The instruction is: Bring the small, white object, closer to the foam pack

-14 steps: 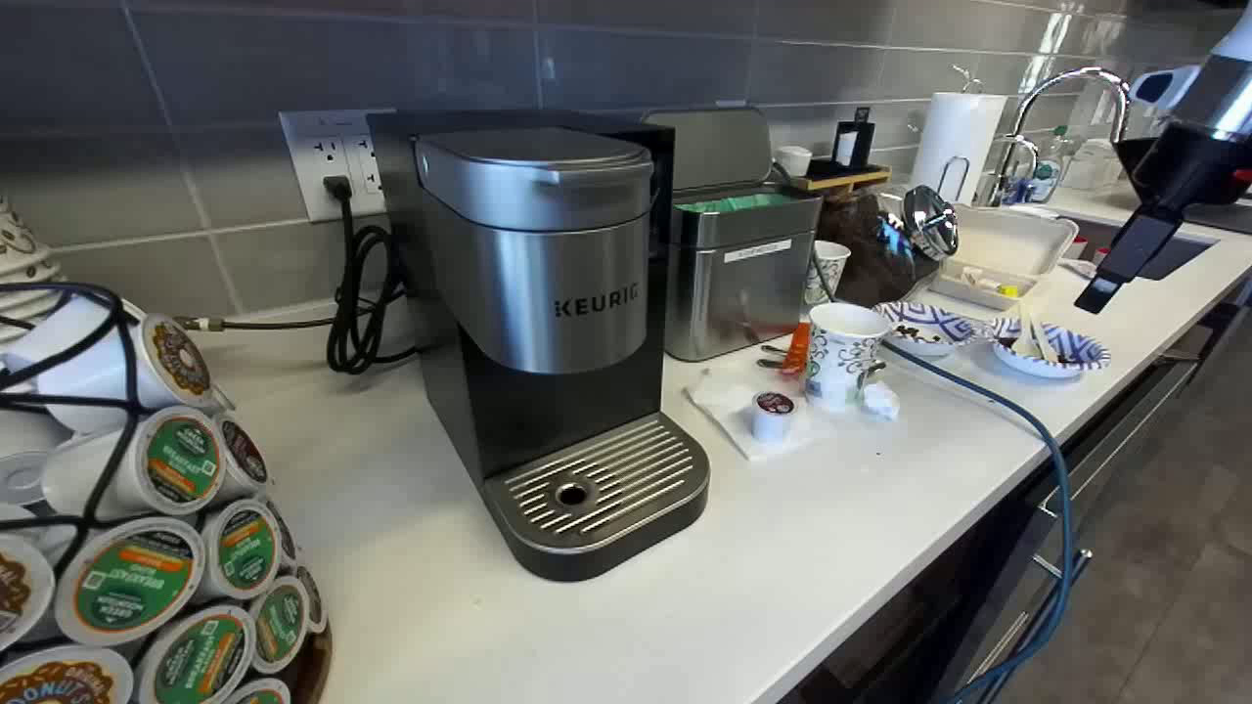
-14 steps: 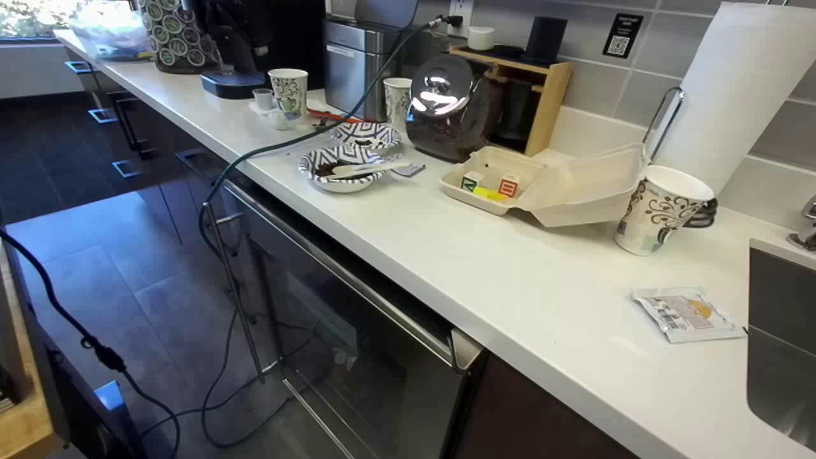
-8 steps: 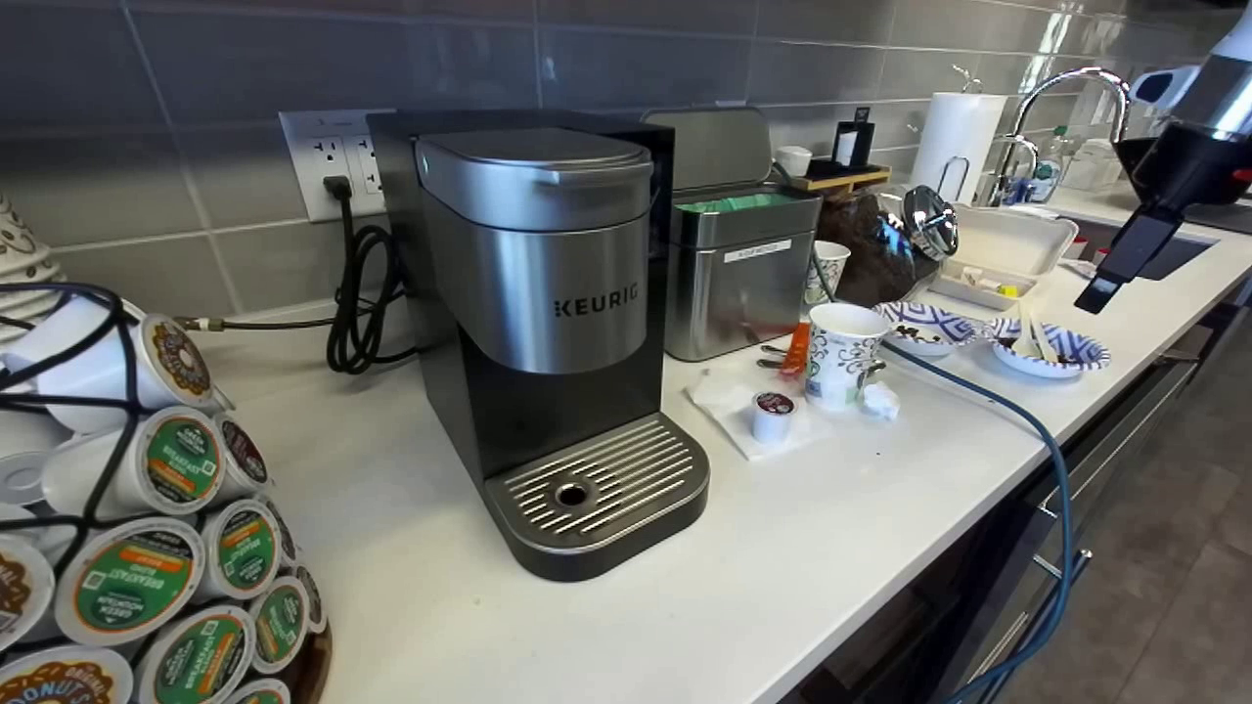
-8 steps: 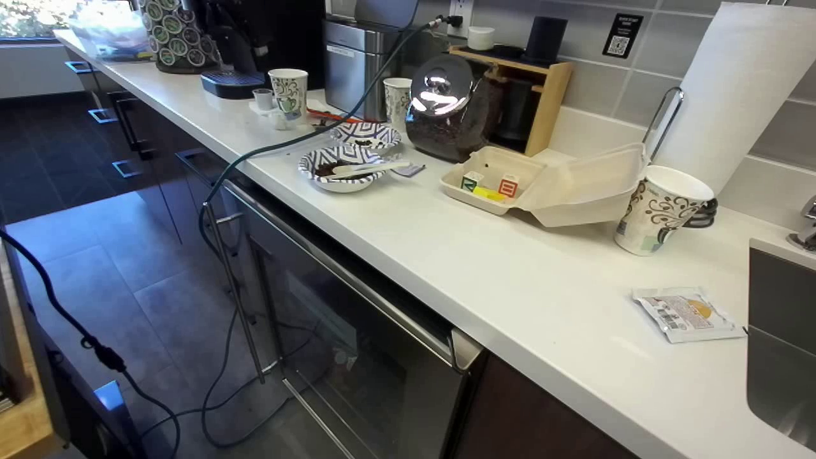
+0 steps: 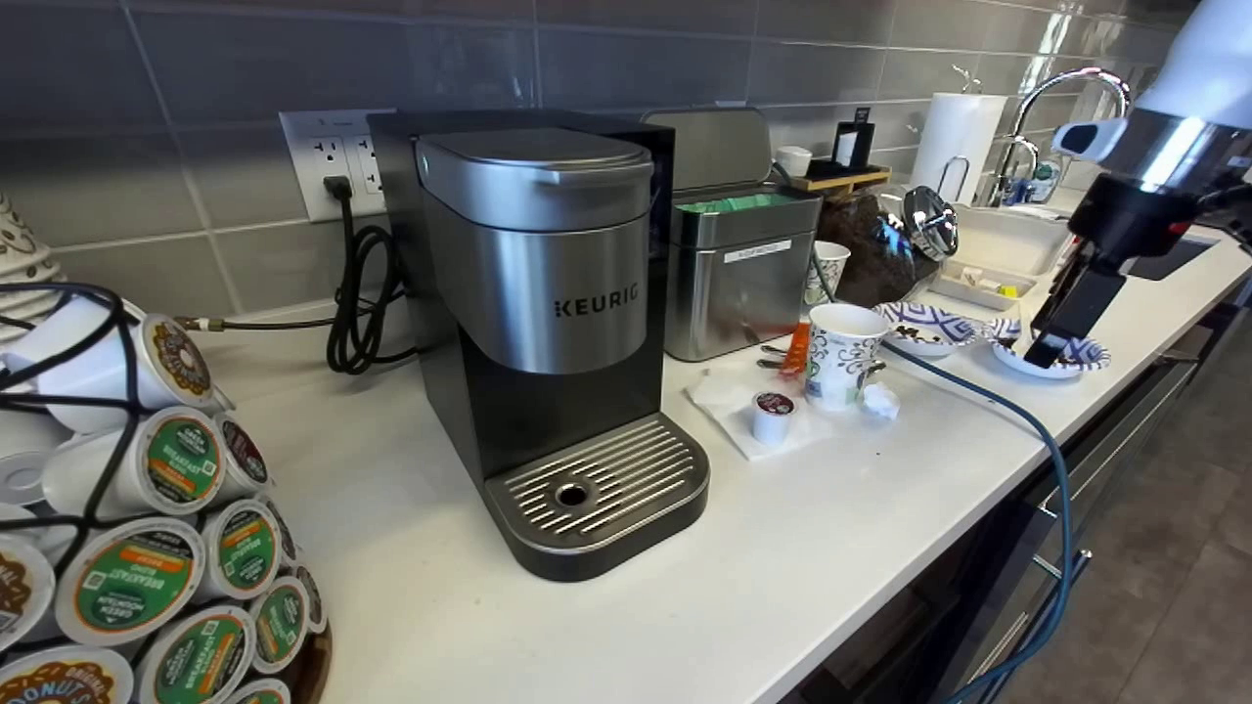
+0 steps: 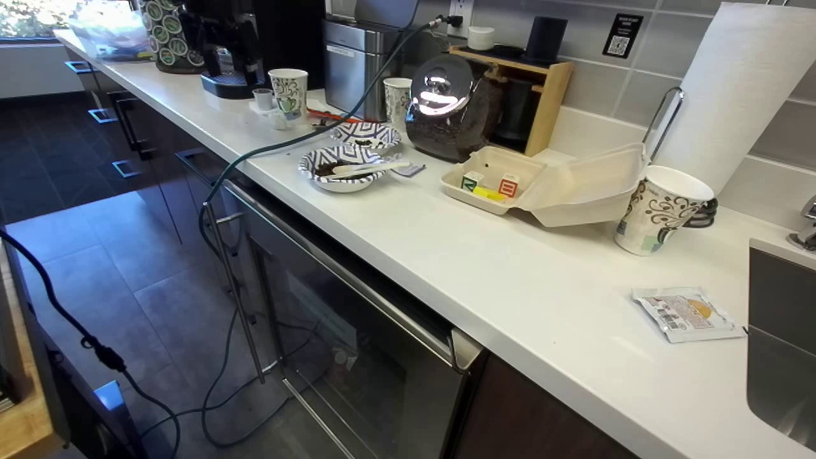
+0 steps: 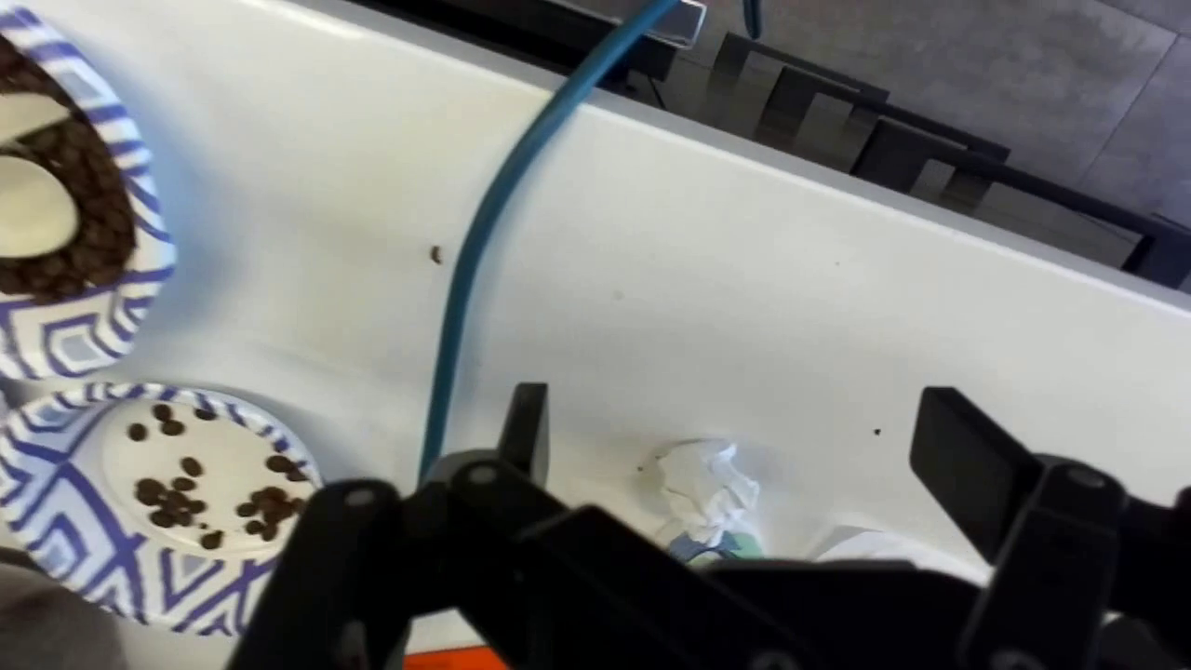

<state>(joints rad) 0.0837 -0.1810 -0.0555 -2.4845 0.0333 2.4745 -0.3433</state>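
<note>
Gripper (image 7: 740, 447) fingers spread apart above the counter (image 7: 800, 242); wrist view shows crumpled white paper (image 7: 705, 489) in the gap, on the counter below; in an exterior view that paper is just right of the patterned cup (image 5: 843, 357); small white pod (image 5: 773, 422) stands upright on a napkin (image 5: 722, 396), near left of the cup; can't tell which is the task's object; open foam pack (image 5: 1007, 237) far right, beyond the bowls (image 5: 931, 319), well apart from both.

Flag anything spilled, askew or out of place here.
A small brown fragment lies loose on the white counter, perhaps spilled from a blue-patterned paper bowl of dark beans. A blue cable crosses the counter and drapes over its edge, a possible snag. A crumpled white wad by the swirl-printed paper cup resembles litter.
</note>
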